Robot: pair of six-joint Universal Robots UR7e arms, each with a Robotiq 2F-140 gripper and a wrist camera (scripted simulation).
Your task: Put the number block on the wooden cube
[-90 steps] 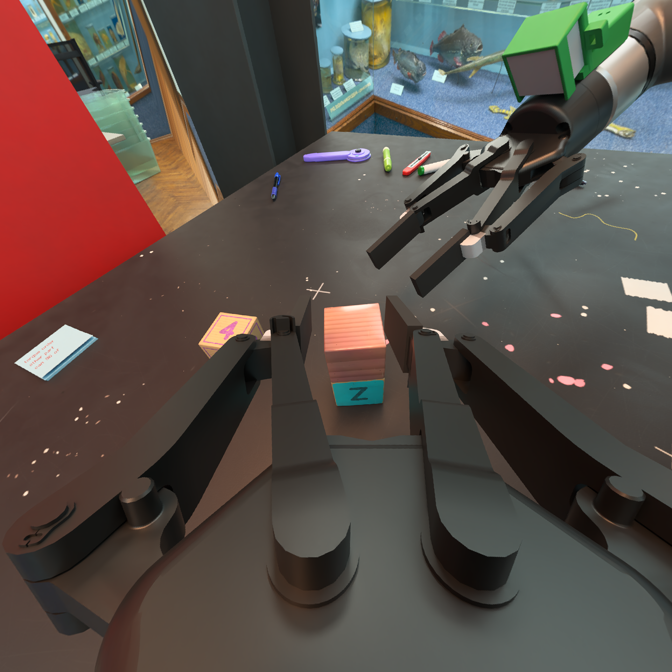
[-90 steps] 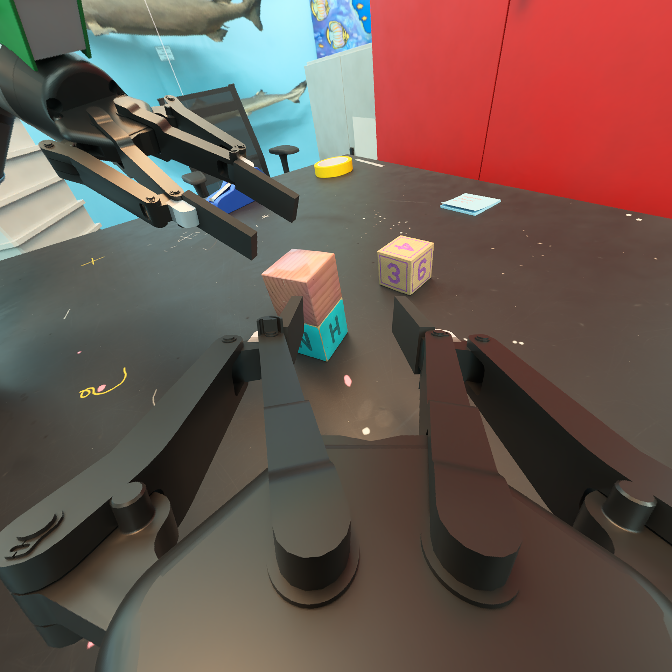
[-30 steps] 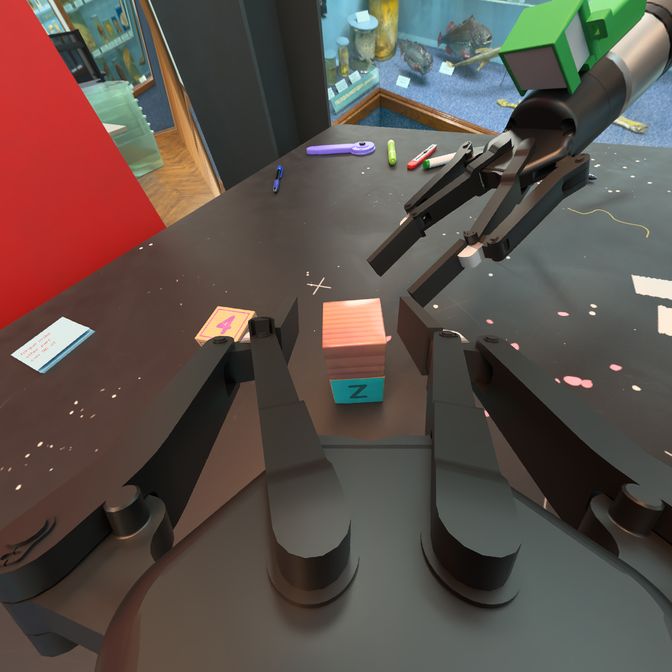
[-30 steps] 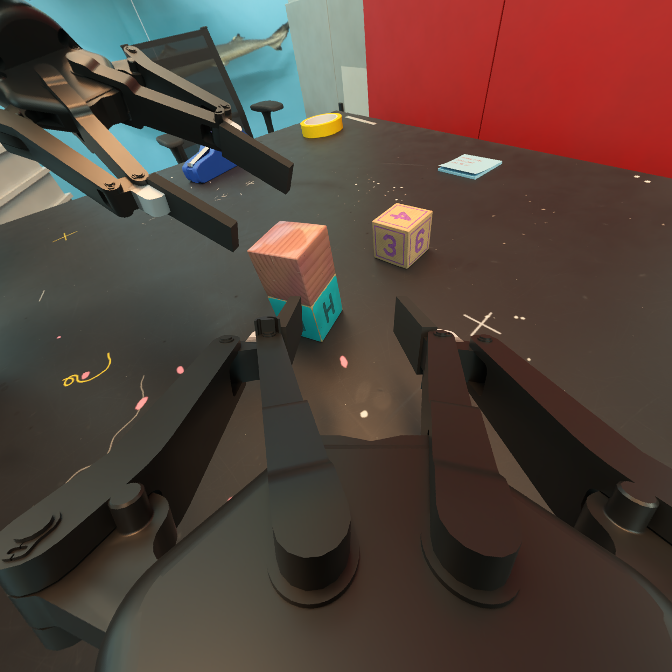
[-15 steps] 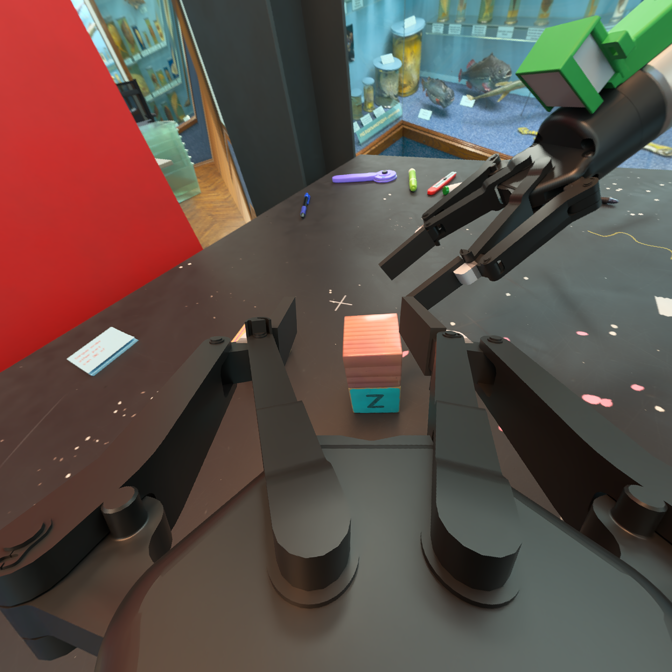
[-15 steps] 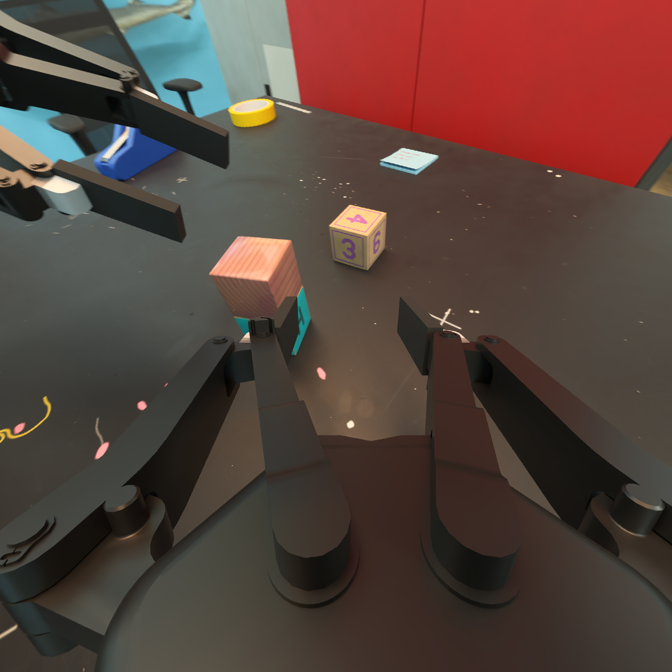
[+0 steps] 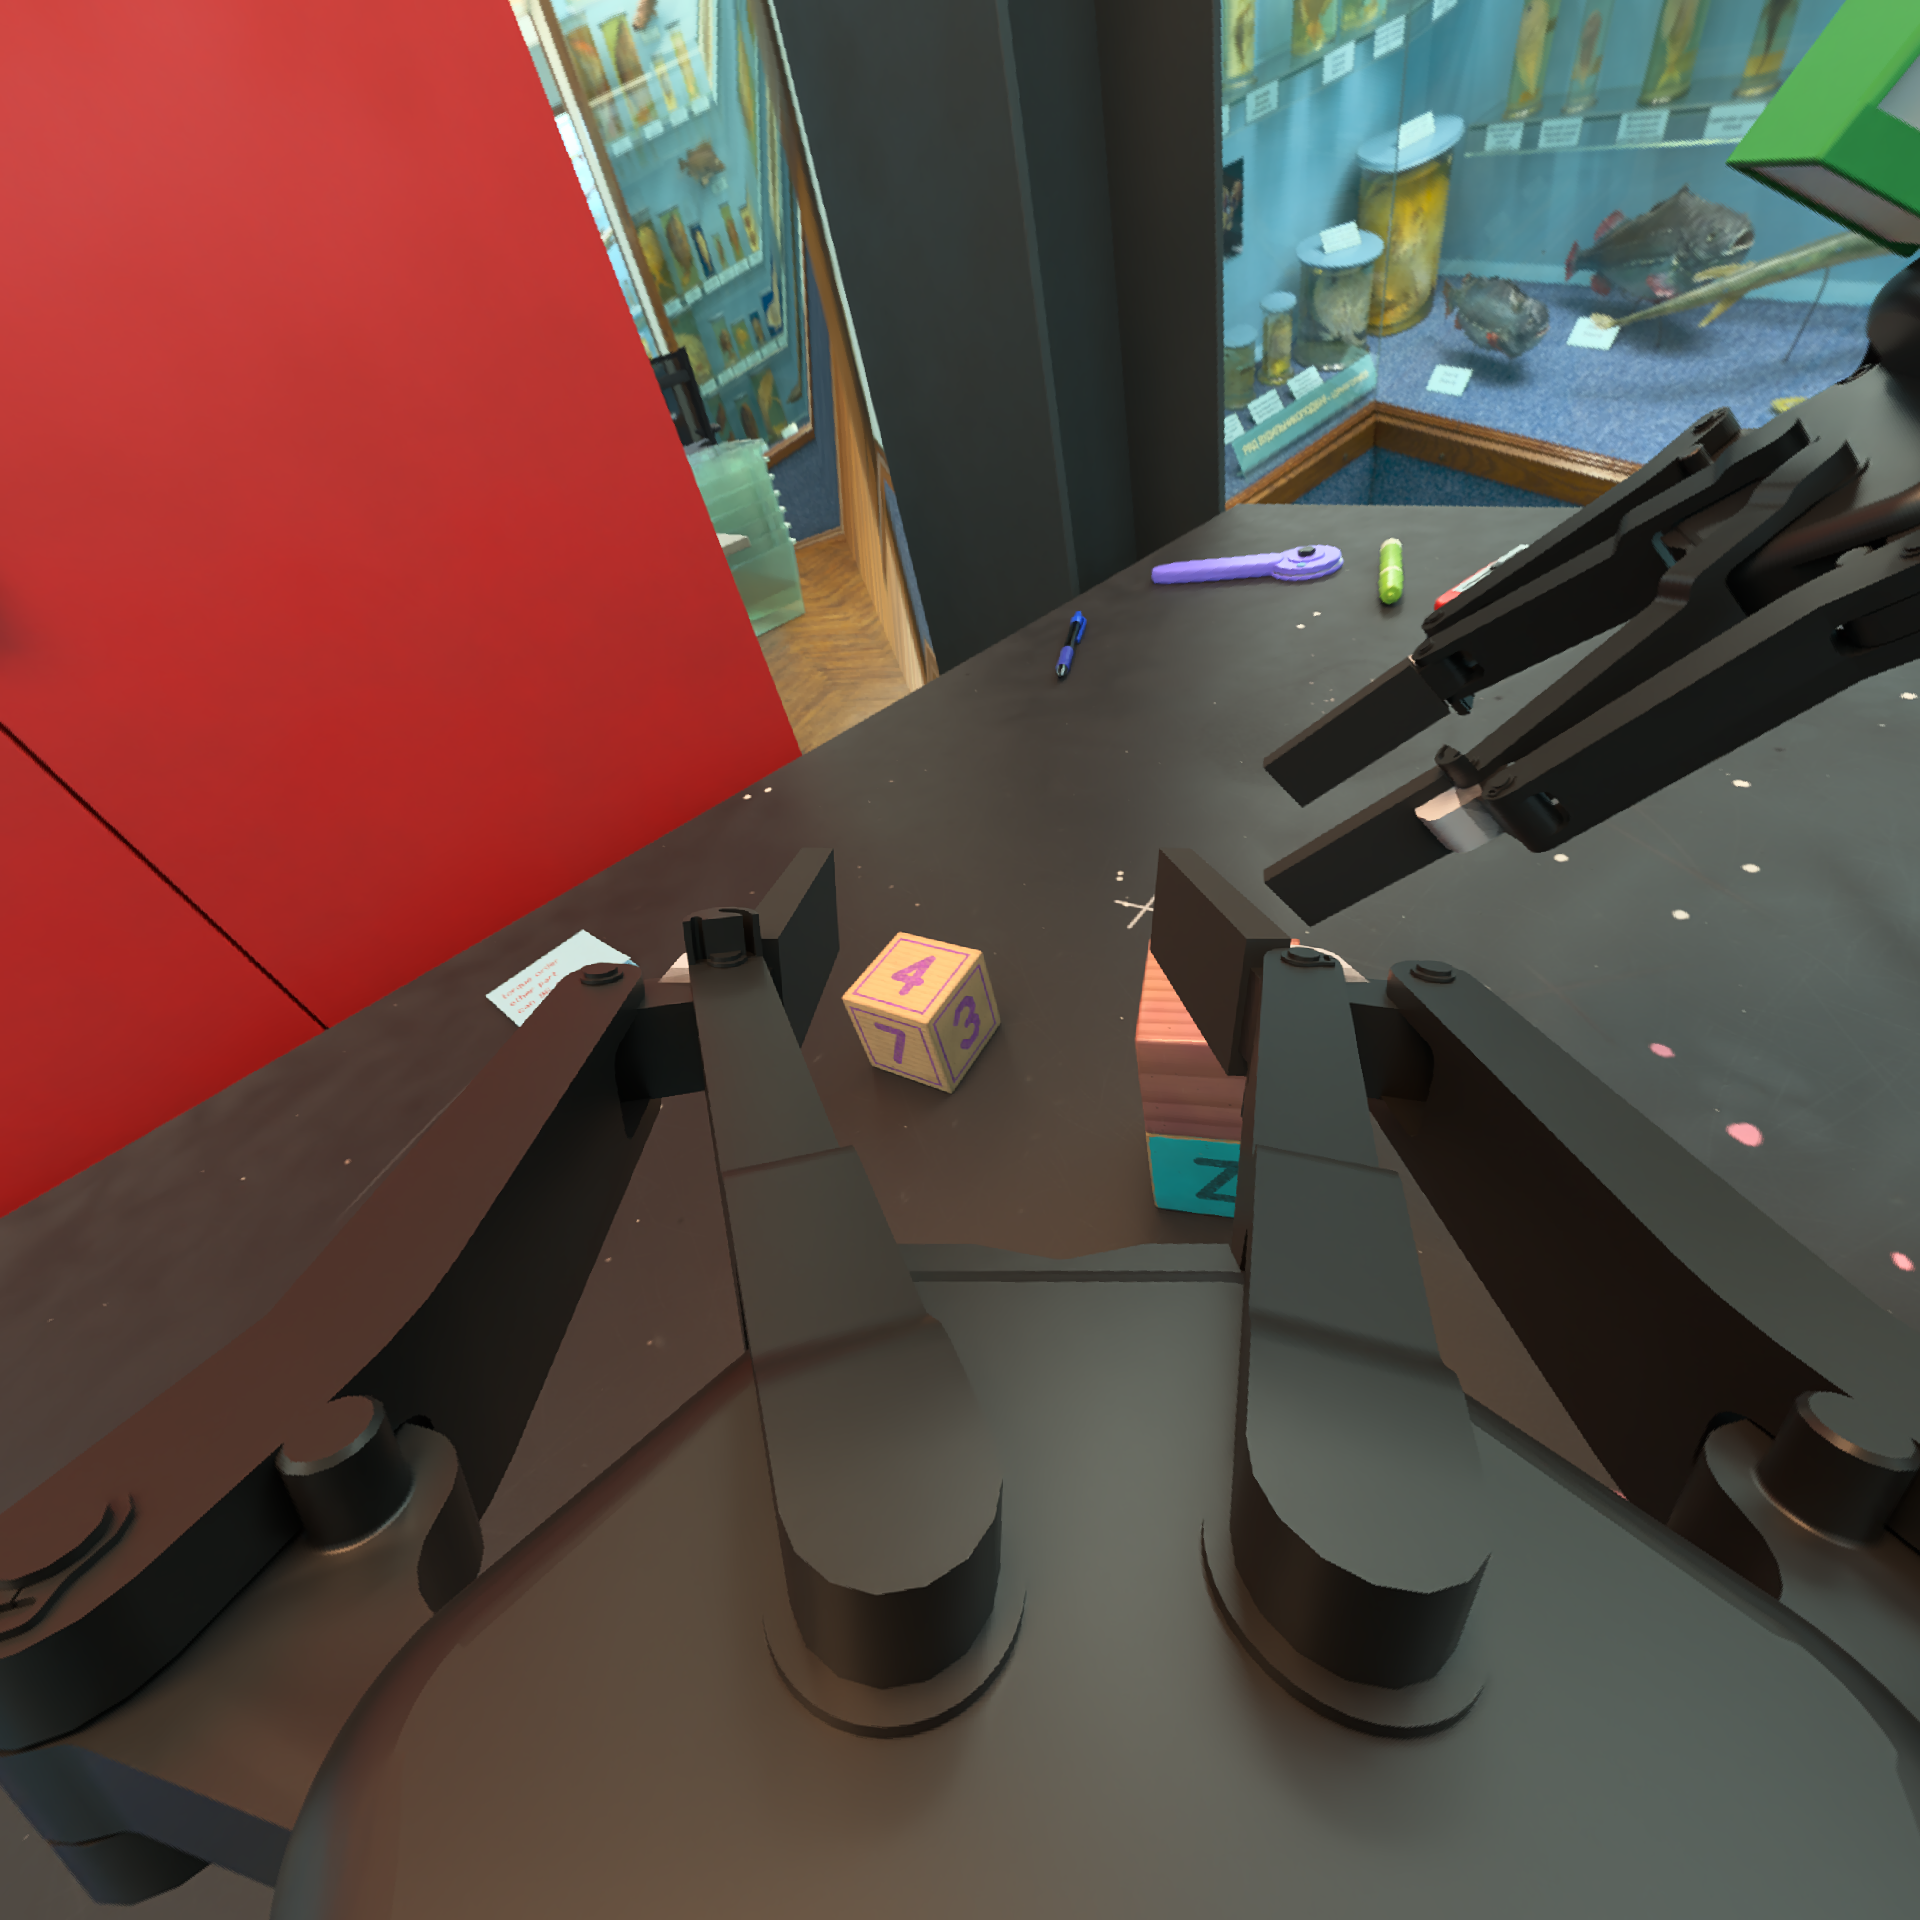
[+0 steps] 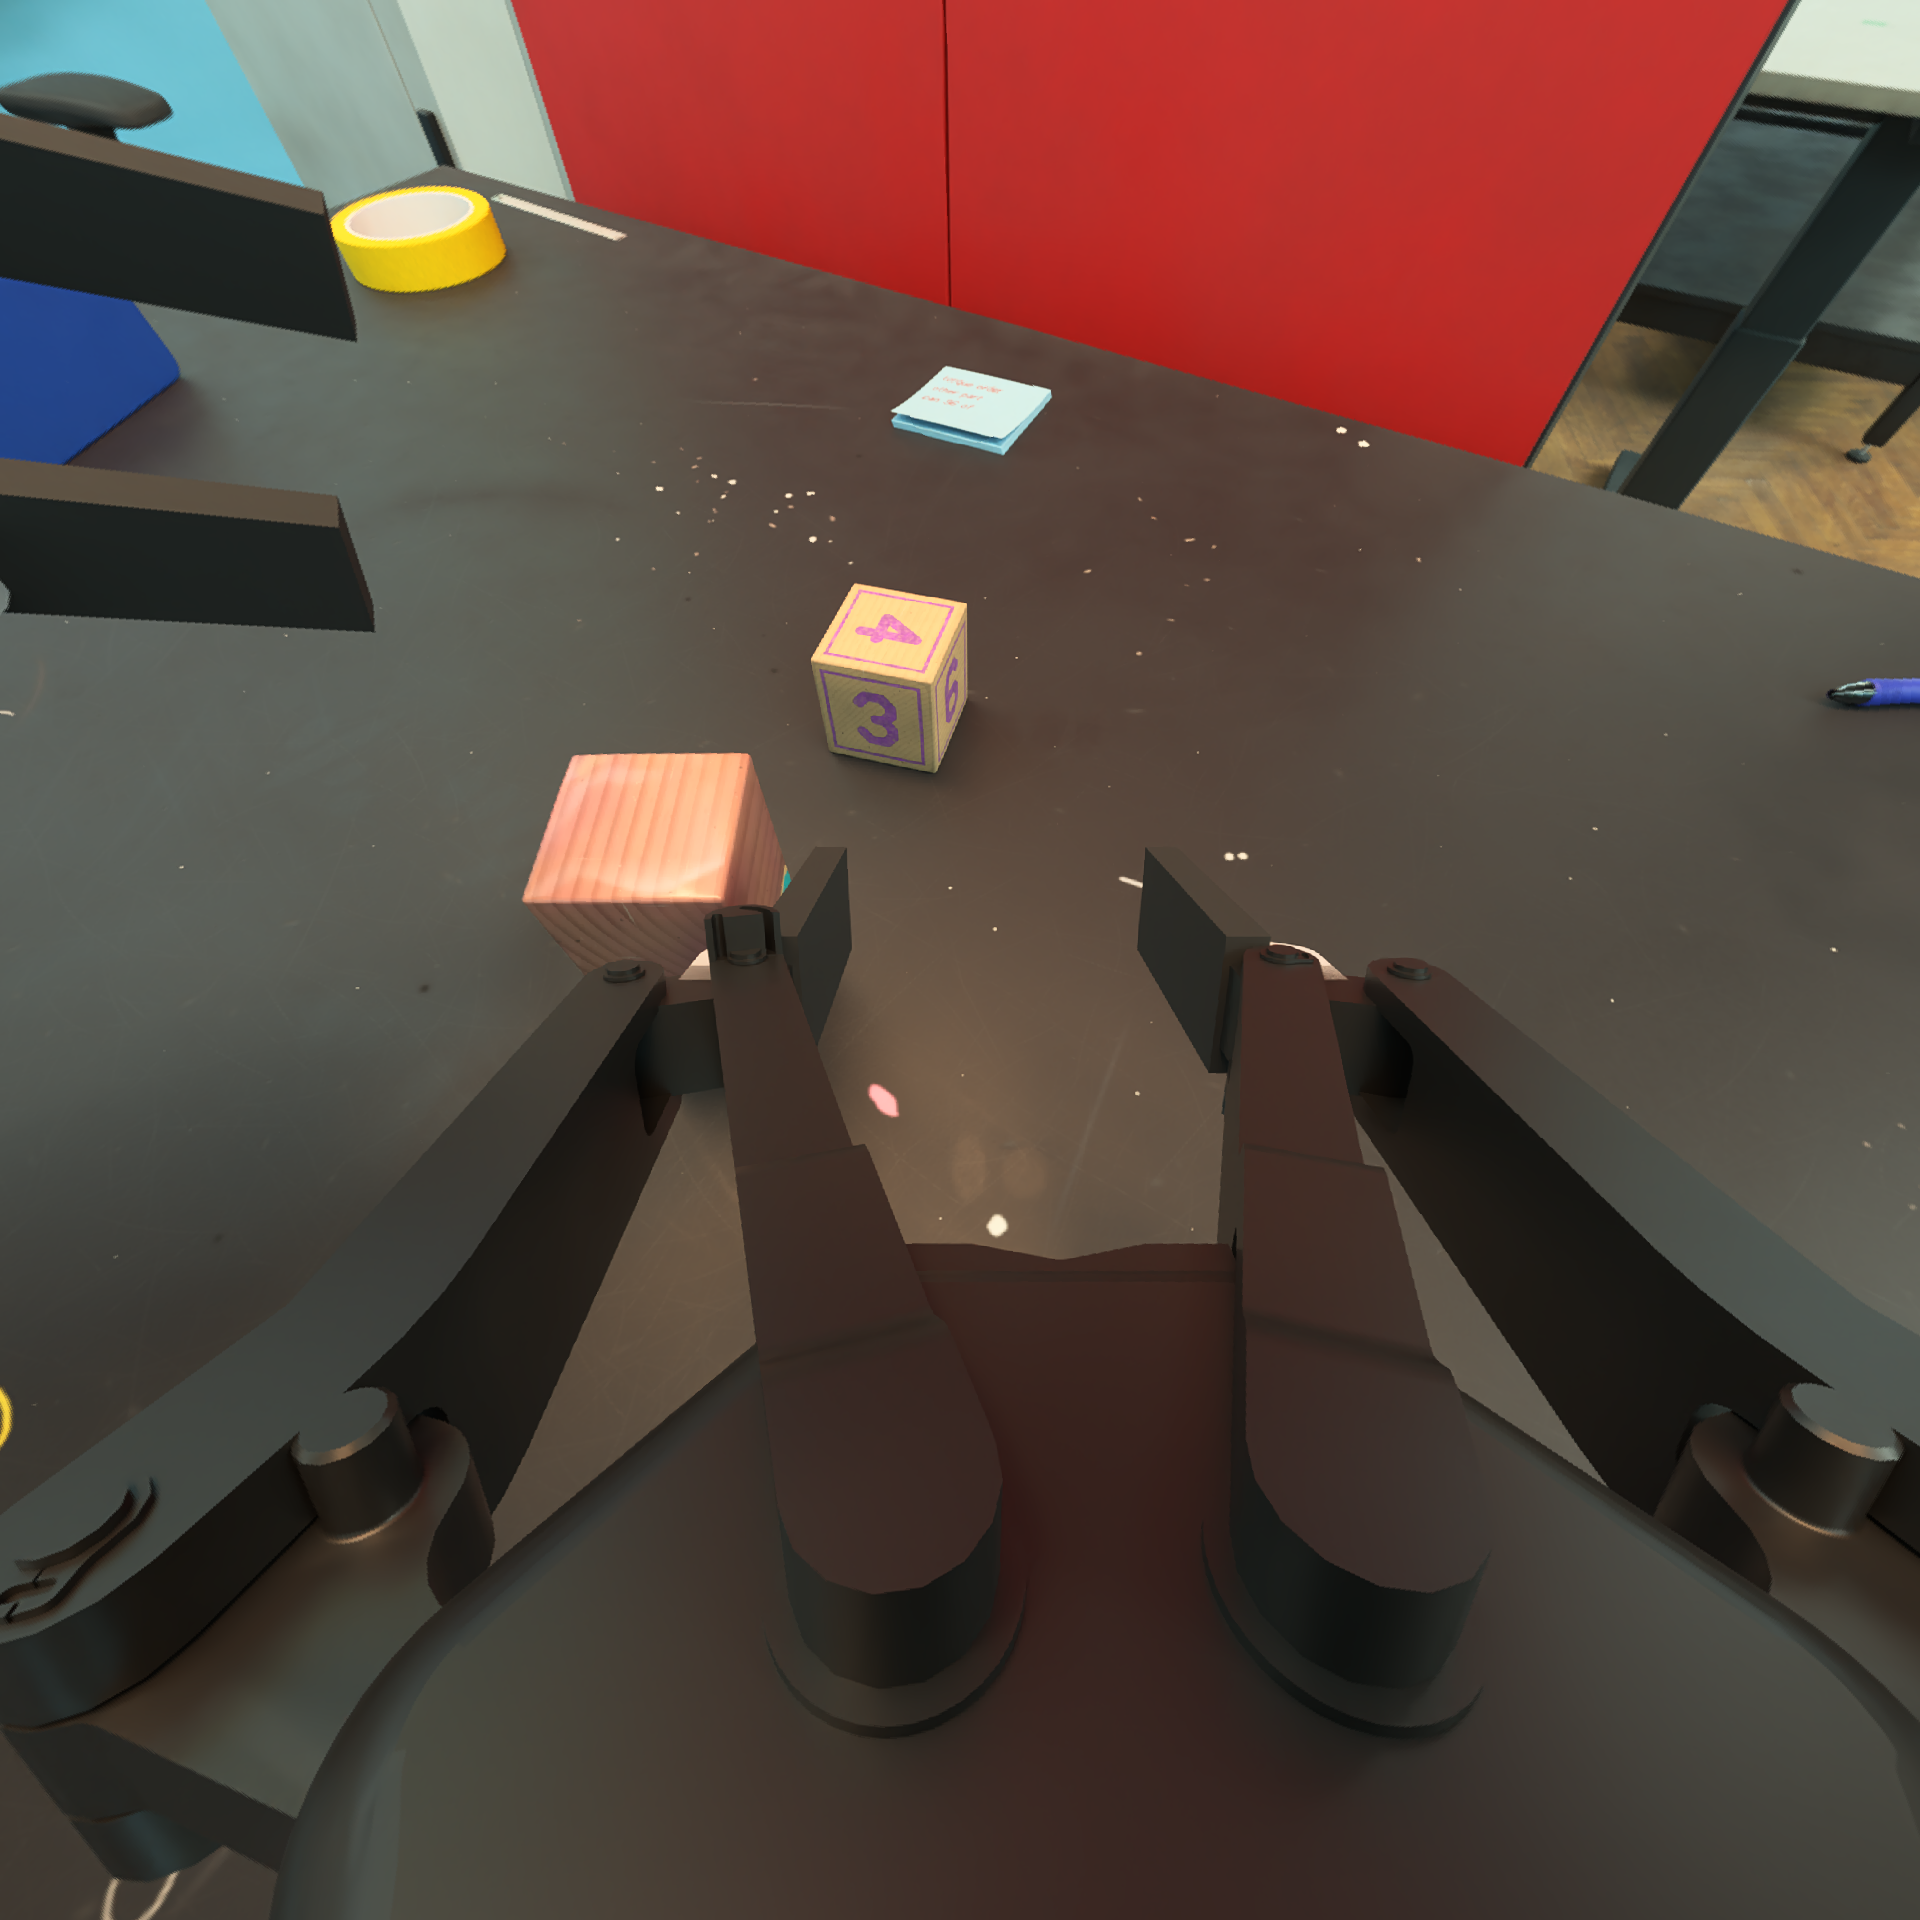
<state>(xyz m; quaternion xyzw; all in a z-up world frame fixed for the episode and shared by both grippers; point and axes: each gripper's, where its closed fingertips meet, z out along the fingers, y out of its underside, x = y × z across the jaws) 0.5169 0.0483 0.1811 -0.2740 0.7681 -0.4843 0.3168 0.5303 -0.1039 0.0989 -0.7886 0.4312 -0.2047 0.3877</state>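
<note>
The number block (image 7: 920, 1010), pale wood with purple digits, sits alone on the dark table (image 7: 997, 790). It lies ahead of my open, empty left gripper (image 7: 997, 935), lined up between the fingers. The pinkish wooden cube (image 7: 1179, 1060) stands on a teal letter block (image 7: 1195, 1179), partly hidden behind my right-hand finger. In the right wrist view the number block (image 8: 891, 675) lies ahead of my open, empty right gripper (image 8: 992, 914). The wooden cube (image 8: 655, 842) is just left of its left finger and hides the teal block. The other gripper's open fingers (image 8: 187, 551) show at the left edge.
A yellow tape roll (image 8: 418, 237) and a blue tape dispenser (image 8: 73, 374) are at the far left. A blue note pad (image 8: 971, 408) lies beyond the number block. A blue pen (image 7: 1070, 642), a purple tool (image 7: 1247, 566) and a green marker (image 7: 1390, 569) lie near the far edge.
My left gripper has swung left from the stacked cube to face the number block. My right gripper has drifted right, so the stack sits at its left finger. Both stay open.
</note>
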